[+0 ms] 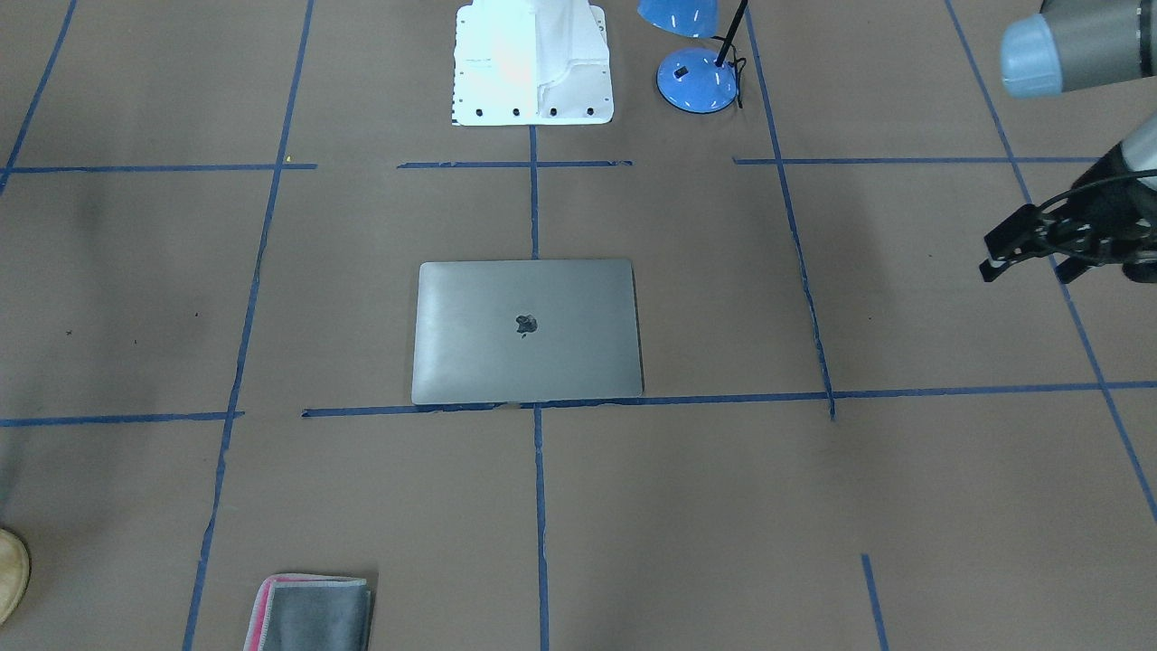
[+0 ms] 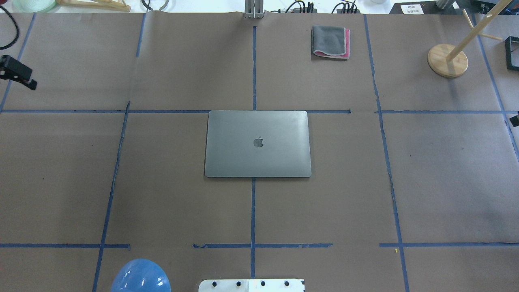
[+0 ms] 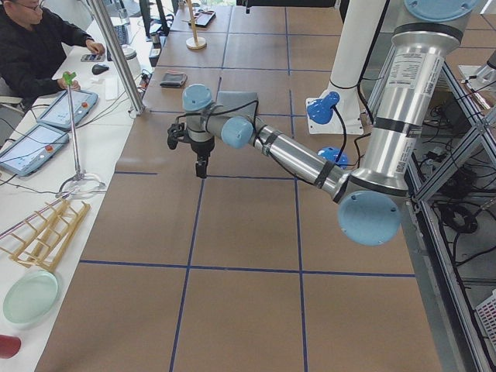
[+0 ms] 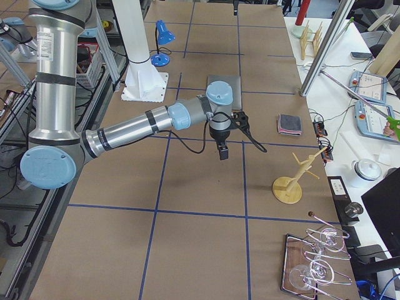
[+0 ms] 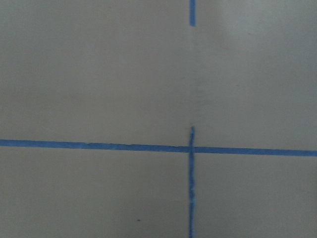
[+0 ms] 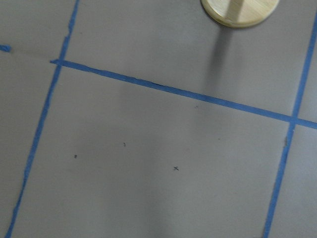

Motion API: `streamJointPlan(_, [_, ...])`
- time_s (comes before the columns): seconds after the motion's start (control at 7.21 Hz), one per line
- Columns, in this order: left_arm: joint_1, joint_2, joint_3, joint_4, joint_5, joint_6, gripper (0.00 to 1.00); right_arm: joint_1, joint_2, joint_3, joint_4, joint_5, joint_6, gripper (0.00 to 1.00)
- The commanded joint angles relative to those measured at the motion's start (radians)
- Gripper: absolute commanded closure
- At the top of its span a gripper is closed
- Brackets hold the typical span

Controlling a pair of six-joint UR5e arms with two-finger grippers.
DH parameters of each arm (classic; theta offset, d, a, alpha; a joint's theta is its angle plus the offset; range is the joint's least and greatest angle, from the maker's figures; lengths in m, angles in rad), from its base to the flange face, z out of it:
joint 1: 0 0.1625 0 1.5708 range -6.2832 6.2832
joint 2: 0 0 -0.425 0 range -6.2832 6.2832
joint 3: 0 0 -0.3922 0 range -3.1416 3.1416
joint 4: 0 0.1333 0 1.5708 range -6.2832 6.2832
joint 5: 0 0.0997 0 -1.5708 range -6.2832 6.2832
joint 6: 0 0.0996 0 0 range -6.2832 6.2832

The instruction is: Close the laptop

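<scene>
Cloth (image 1: 312,615) is lying folded nearest the front-facing camera, well apart from the laptop (image 2: 258,144), which is sitting in the middle of the table (image 2: 162,202) with its lid down flat, logo up, and no screen or keys showing. Both arms are hanging out toward the table's ends: the left gripper (image 1: 994,253) is hovering far off to its side, and the right gripper (image 4: 222,152) is pointing down above bare paper near the wooden stand (image 4: 287,187). Neither is holding anything. How wide either one's fingers are standing I cannot tell, since the wrist views are showing only paper and tape. Judging from this, the closing is looking done, so the step in hand is finishing cleanly: keeping both arms high and wide of the lid and, if any gap is showing at the seam, pressing lightly near the front edge's middle rather than dragging across the metal.
</scene>
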Motion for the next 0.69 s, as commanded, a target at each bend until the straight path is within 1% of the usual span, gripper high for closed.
streamJointPlan(0.0, [-0.139,0.163,0.031,0.005,-0.003,0.3,0.0,0.119,-0.095,-0.06,-0.003,0.03,-0.159,0.0])
streamJointPlan(0.14, [-0.197,0.228,0.062,0.003,-0.008,0.389,0.0,0.134,-0.097,-0.095,-0.003,0.028,-0.148,0.0])
streamJointPlan(0.28, [-0.245,0.247,0.112,0.002,-0.04,0.453,0.0,0.134,-0.088,-0.106,0.005,0.027,-0.144,0.0])
streamJointPlan(0.42, [-0.265,0.247,0.169,-0.002,-0.052,0.498,0.0,0.136,-0.091,-0.106,0.006,0.025,-0.145,0.0])
streamJointPlan(0.55, [-0.265,0.247,0.174,-0.002,-0.051,0.499,0.0,0.151,-0.096,-0.1,0.006,0.03,-0.15,0.0])
